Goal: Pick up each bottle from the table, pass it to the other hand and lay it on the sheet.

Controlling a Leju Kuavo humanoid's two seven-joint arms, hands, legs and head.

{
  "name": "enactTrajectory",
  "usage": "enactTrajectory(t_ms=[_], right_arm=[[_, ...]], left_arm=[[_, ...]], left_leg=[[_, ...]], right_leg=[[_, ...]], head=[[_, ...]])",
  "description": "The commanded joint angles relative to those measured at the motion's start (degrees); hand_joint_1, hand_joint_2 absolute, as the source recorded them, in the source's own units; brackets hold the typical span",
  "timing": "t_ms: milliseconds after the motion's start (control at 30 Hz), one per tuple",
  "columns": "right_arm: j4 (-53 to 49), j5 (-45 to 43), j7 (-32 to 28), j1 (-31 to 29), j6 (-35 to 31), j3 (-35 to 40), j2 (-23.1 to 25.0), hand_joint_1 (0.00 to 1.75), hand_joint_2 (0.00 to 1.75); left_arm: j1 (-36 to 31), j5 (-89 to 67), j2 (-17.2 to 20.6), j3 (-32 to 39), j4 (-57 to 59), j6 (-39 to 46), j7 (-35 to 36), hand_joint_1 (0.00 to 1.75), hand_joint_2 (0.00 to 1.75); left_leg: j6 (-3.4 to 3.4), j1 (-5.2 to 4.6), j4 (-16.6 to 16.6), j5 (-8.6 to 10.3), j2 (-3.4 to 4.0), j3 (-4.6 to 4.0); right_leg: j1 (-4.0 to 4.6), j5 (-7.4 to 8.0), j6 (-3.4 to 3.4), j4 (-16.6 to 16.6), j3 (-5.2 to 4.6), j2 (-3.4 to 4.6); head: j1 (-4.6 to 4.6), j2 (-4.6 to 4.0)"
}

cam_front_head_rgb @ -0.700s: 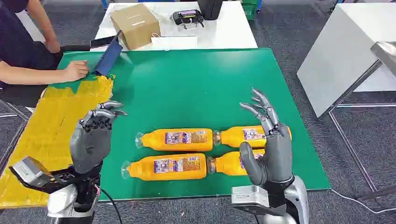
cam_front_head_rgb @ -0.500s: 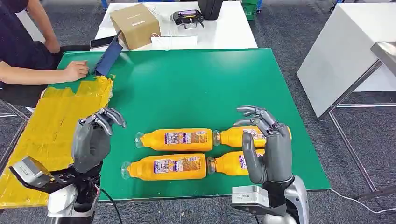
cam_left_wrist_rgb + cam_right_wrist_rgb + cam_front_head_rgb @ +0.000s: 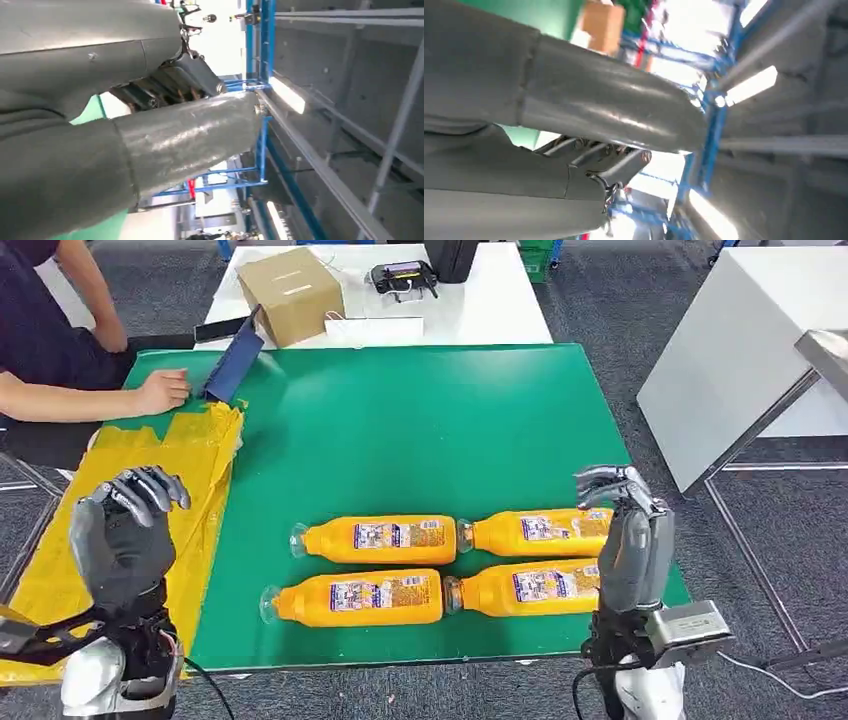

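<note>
Four orange bottles lay on their sides on the green surface (image 3: 420, 430) in two rows, caps pointing left: far left bottle (image 3: 375, 539), far right bottle (image 3: 540, 530), near left bottle (image 3: 355, 598) and near right bottle (image 3: 525, 588). The yellow sheet (image 3: 130, 495) covered the surface's left edge and bore no bottle. The left robot hand (image 3: 125, 540) was raised over the sheet, fingers curled in on nothing. The right robot hand (image 3: 630, 540) stood just beside the right-hand bottles' bases, fingers curled and seemingly empty, though contact was hard to judge. A person's hand (image 3: 160, 392) rested at the far left corner.
</note>
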Motion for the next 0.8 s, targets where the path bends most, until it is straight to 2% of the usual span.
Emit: enactTrajectory(t_ms=[33,67,100,133,167,267,300,367,433,533,700,800], right_arm=[[5.31,3.27,2.72,-1.42,3.17,-0.7,-2.93,0.0,0.0],[5.63,3.27,3.85,-1.63,4.48,0.03,-3.4,0.0,0.0],[5.81,3.32,3.85,-1.75,4.63,0.22,-3.42,0.0,1.75],[7.03,4.82,8.52,-2.65,6.0,1.42,-4.35,0.0,1.75],[8.43,6.4,9.94,-4.25,7.42,3.13,-5.68,0.0,1.75],[13.15,10.81,15.04,-9.94,11.78,8.65,-8.64,0.0,1.75],[14.2,11.31,15.73,-11.18,12.94,10.11,-8.86,0.0,1.75],[16.13,12.98,17.32,-13.32,14.37,13.86,-8.86,0.0,1.75],[16.98,16.48,18.57,-14.37,13.62,16.91,-8.5,0.0,1.75],[17.18,17.05,18.92,-14.46,13.22,17.57,-7.95,0.0,1.75],[17.1,17.04,18.91,-14.42,13.23,17.39,-8.52,0.0,1.75],[18.19,19.03,20.23,-15.87,13.8,20.3,-8.64,0.0,1.75]], left_arm=[[0.04,-7.98,1.97,-0.04,2.17,6.74,0.31,0.0,0.0],[0.26,-7.92,1.95,0.39,2.15,7.08,0.51,0.0,0.0],[0.34,-7.9,2.02,0.54,2.2,7.12,0.54,0.0,0.0],[0.62,-8.37,2.3,0.98,2.26,7.37,0.73,0.0,0.0],[0.55,-8.32,2.27,1.46,2.52,7.38,0.69,0.0,0.0],[-1.22,-8.3,1.82,1.19,3.78,6.1,1.2,0.0,0.0],[-1.74,-8.22,1.59,0.72,4.09,5.65,1.47,0.0,0.0],[-3.1,-8.31,1.24,-0.59,5.19,5.12,2.3,0.0,0.0],[-3.65,-8.27,1.14,-1.25,5.71,4.95,2.66,0.0,0.0],[-3.72,-8.26,1.1,-1.37,5.82,4.96,2.72,0.0,0.0],[-3.52,-8.26,1.3,-1.22,5.74,4.93,2.7,0.0,0.0],[-4.03,-7.86,1.08,-1.42,6.04,4.35,2.95,0.0,0.0]], left_leg=[[-0.06,0.08,-0.03,-0.16,-0.06,0.39],[-0.07,0.09,-0.03,-0.19,-0.04,0.44],[-0.05,0.06,-0.04,-0.13,0.0,0.32],[-0.03,0.05,-0.05,-0.09,0.04,0.23],[-0.05,0.05,-0.06,-0.16,0.09,0.42],[-0.04,0.05,-0.04,-0.1,0.15,0.27],[-0.05,0.06,-0.02,-0.16,0.23,0.39],[-0.05,0.06,-0.01,-0.1,0.17,0.27],[-0.06,0.06,-0.01,-0.1,0.1,0.33],[-0.04,0.04,-0.04,0.01,0.04,0.17],[-0.05,0.05,-0.03,-0.09,-0.01,0.36],[-0.04,0.05,-0.03,-0.08,-0.02,0.33]], right_leg=[[0.02,-0.12,-0.08,-0.08,0.41,0.28],[0.02,-0.14,-0.09,-0.09,0.45,0.34],[0.01,-0.09,-0.06,-0.09,0.32,0.29],[0.01,-0.04,-0.05,-0.09,0.23,0.26],[-0.01,-0.08,-0.07,-0.1,0.38,0.42],[0.01,-0.01,-0.06,-0.08,0.25,0.42],[0.01,-0.02,-0.09,-0.08,0.35,0.6],[0.02,0.01,-0.07,-0.05,0.24,0.46],[0.0,-0.03,-0.09,-0.04,0.31,0.43],[0.01,0.01,-0.05,-0.06,0.16,0.2],[0.0,-0.1,-0.06,-0.06,0.36,0.25],[-0.01,-0.09,-0.06,-0.05,0.32,0.23]], head=[[0.02,0.0],[0.02,0.0],[0.0,0.0],[0.02,0.0],[0.0,0.0],[0.02,0.0],[0.0,0.0],[0.02,0.0],[0.02,0.0],[0.02,0.0],[0.0,0.0],[0.02,0.0]])
